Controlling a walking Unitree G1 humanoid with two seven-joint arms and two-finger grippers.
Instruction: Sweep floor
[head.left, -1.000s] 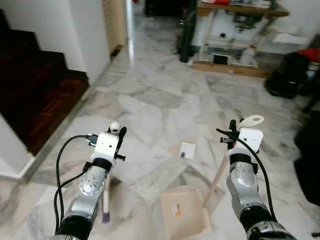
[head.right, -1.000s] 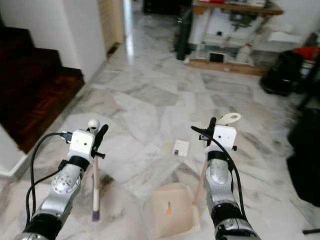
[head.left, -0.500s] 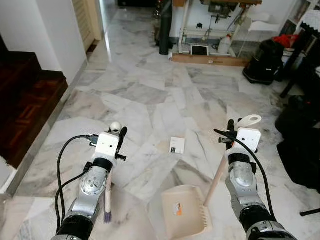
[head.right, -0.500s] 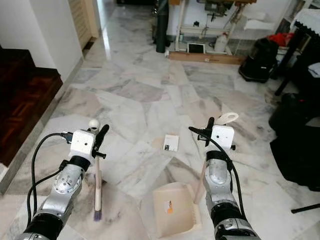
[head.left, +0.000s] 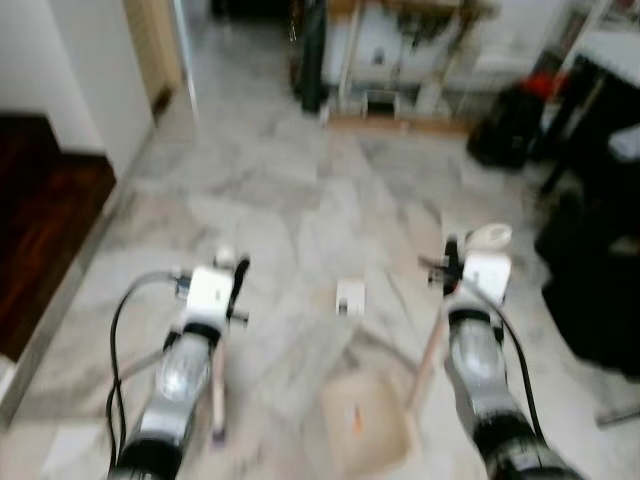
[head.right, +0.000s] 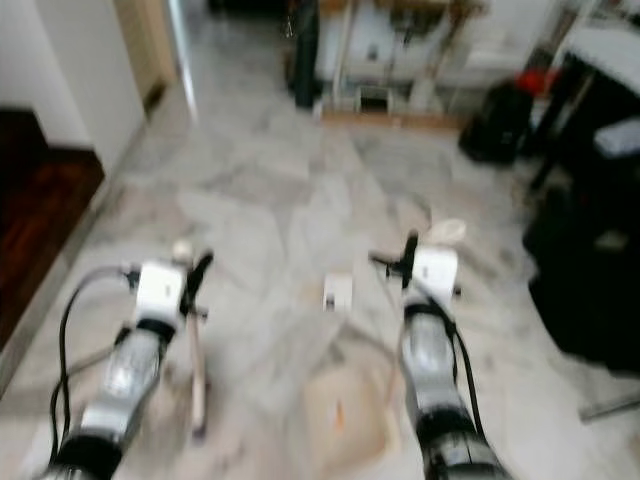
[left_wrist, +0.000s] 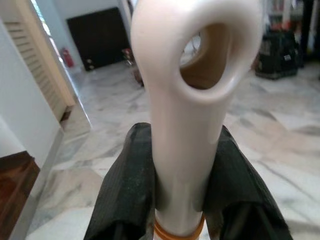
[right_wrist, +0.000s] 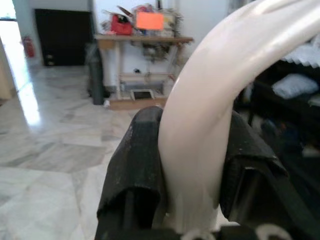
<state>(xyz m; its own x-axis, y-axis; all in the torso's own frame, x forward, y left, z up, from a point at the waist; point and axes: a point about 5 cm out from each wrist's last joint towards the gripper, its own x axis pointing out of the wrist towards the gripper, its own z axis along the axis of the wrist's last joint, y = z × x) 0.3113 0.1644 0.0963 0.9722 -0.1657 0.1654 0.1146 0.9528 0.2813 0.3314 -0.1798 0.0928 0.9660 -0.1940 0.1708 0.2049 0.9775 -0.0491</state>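
Gripping broom (head.left: 216, 385) in left tool (left_wrist: 172, 200), dustpan (head.left: 365, 420) handle in right tool (right_wrist: 192, 200), paper scrap (head.left: 349, 296) ahead.

Ahead of me a wooden desk (right_wrist: 145, 39) stands against the far wall, a red bag (right_wrist: 121, 24) on it. Dark wooden stairs (head.left: 45, 240) rise at my left; black bags (head.right: 580, 290) sit right.

The polished marble floor (head.left: 270, 200) is patterned in white with grey veining. A cream plastic dustpan (head.left: 365, 425) with a small orange mark lies on it, and beyond the dustpan a small white card (head.left: 350, 296) with a dark spot is seen. Cream handles are gripped by black fingers (left_wrist: 125, 190) of the left hand (left_wrist: 177, 200) and right hand (right_wrist: 192, 195). Dark brown wooden flooring (head.left: 40, 240) borders the marble.
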